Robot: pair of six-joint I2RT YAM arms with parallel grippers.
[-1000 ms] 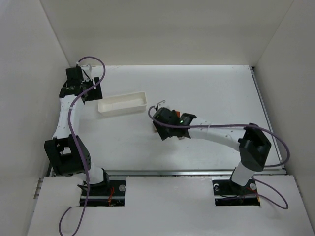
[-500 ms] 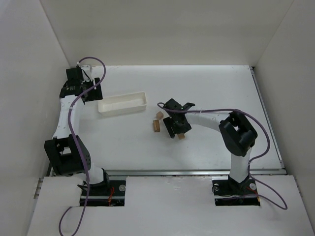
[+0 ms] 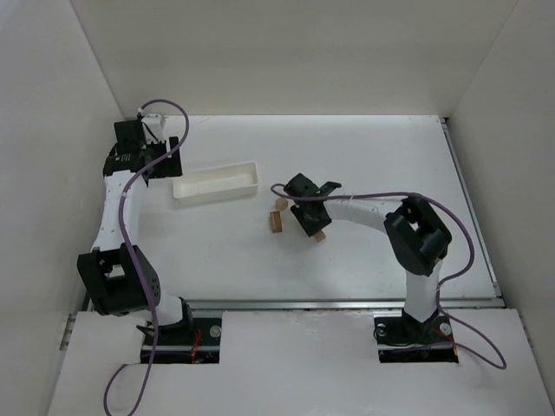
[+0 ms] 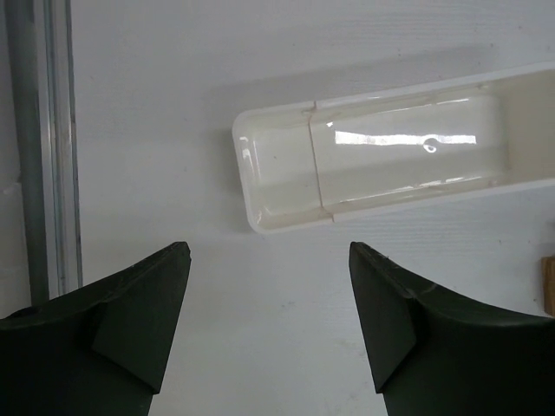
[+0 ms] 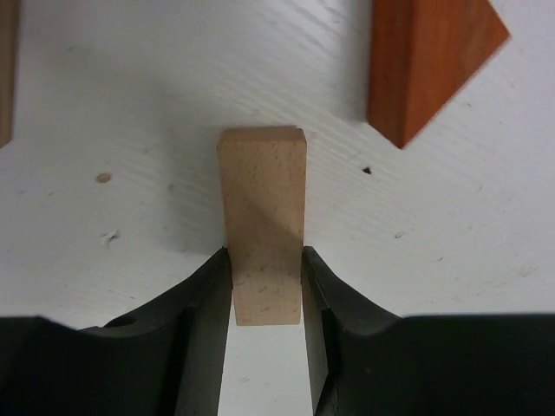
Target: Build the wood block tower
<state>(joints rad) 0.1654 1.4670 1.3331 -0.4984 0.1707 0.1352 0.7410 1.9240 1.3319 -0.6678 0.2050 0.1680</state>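
Wood blocks lie unstacked near the middle of the white table (image 3: 373, 156), to the right of the long white rectangular tray (image 3: 217, 196). Compared with a second ago, the right arm has folded back. Its elbow, then stretched low to the right, now stands raised nearer the centre. A tan wooden block (image 3: 276, 223) and a smaller tan piece (image 3: 280, 204) just behind it, partly covered by the wrist then, now show plainly to its left. The tray has not shifted, and the left arm has barely changed. The right gripper (image 5: 264, 270) is clenched on one light tan rectangular wooden block (image 5: 261, 191), a finger pressed against each long side of its near end. The far end projects beyond the fingertips. This block is smooth, pale and faintly grained, with square edges. Whether it rests on the table or is just off it cannot be told. An orange-red triangular wooden wedge (image 5: 429, 61) lies apart from it, up and to the right in the wrist view, not touching it. The left gripper (image 4: 269, 260) hangs with its jaws spread wide over bare table, just short of the tray's near end.
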